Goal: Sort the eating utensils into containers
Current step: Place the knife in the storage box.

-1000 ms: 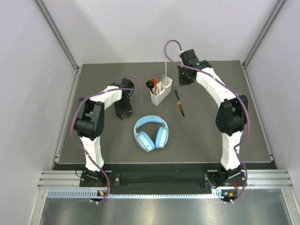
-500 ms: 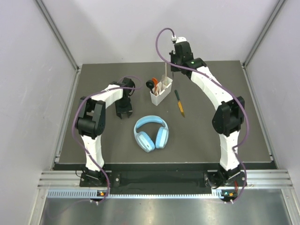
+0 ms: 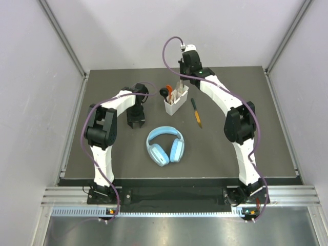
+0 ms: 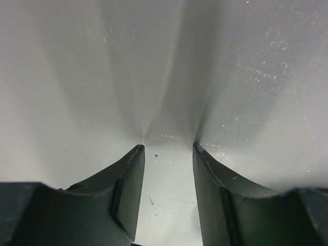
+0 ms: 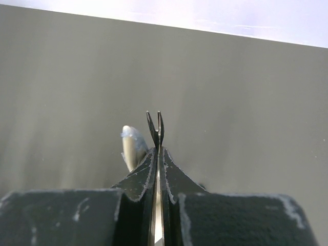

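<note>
Two claws hang over the dark bench (image 3: 205,154). The right claw (image 3: 181,80) (image 5: 154,116) is closed tight, its fingers pressed flat together. Its wrist view shows a dark two-pronged tip sticking out from between the fingertips, so something thin is pinched there. This claw slants over the far end of the white caddy (image 3: 172,108).

Just left of its fingertips, in the wrist view, rises the rounded pale tip of a white utensil (image 5: 131,146) (image 3: 178,88). It is close beside the claw, but whether the two touch I cannot tell. From above, the utensil stands in the caddy's far end. At the caddy's left side an orange-red spoon (image 3: 169,89) and a black scoop (image 3: 163,93) stand together, leaning out over the rim.

To the right of the caddy, apart from it, a wooden-handled knife (image 3: 196,114) lies flat on the bench, running front to back.

The left claw (image 3: 136,122) (image 4: 168,147) is about half open and holds nothing. It points straight down, close above bare bench, left of the caddy and apart from it.

Light-blue headphones (image 3: 165,145) lie flat between the two arms, near the caddy's near end.
</note>
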### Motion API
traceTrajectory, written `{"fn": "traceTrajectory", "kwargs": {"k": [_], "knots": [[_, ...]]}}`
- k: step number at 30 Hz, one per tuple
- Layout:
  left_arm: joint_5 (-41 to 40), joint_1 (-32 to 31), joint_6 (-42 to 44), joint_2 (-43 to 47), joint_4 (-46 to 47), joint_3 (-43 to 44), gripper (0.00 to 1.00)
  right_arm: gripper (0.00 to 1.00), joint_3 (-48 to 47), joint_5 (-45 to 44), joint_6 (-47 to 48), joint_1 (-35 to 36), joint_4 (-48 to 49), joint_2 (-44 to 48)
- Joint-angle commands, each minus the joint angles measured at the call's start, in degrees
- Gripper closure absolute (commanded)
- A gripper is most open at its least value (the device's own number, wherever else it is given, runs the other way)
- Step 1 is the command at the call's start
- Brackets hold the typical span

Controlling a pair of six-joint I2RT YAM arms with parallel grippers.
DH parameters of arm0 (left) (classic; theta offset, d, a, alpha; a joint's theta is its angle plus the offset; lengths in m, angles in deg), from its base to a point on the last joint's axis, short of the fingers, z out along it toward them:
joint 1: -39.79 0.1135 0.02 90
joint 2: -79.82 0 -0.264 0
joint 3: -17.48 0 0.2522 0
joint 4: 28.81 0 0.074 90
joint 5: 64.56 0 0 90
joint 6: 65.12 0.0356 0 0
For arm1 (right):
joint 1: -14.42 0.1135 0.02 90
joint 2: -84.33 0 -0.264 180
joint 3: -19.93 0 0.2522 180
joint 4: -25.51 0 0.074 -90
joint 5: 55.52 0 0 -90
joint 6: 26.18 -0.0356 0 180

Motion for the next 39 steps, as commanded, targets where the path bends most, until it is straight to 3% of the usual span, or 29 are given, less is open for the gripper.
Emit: {"fn": "traceTrajectory", "kwargs": {"k": [1,19,23,39], "knots": [[-0.35,0.4,0.15,-2.28,1.81,0.41,0.52,1.0,-2.22,-1.37,-0.05,1.37,3.86,-0.64],[-0.17,0.4,-0.02,-2.03,1.99,0.42,0.52,1.0,8.24,-3.22,0.22,2.25,5.88,2.61],[-0.44,0.4,0.15,-1.58,2.16,-0.03,0.52,0.86,8.16,-3.31,0.04,2.16,5.45,2.61],[-0.09,0.4,-0.02,-1.14,2.96,-1.17,0.52,0.7,13.51,-4.98,-0.4,1.28,7.02,10.87]]}}
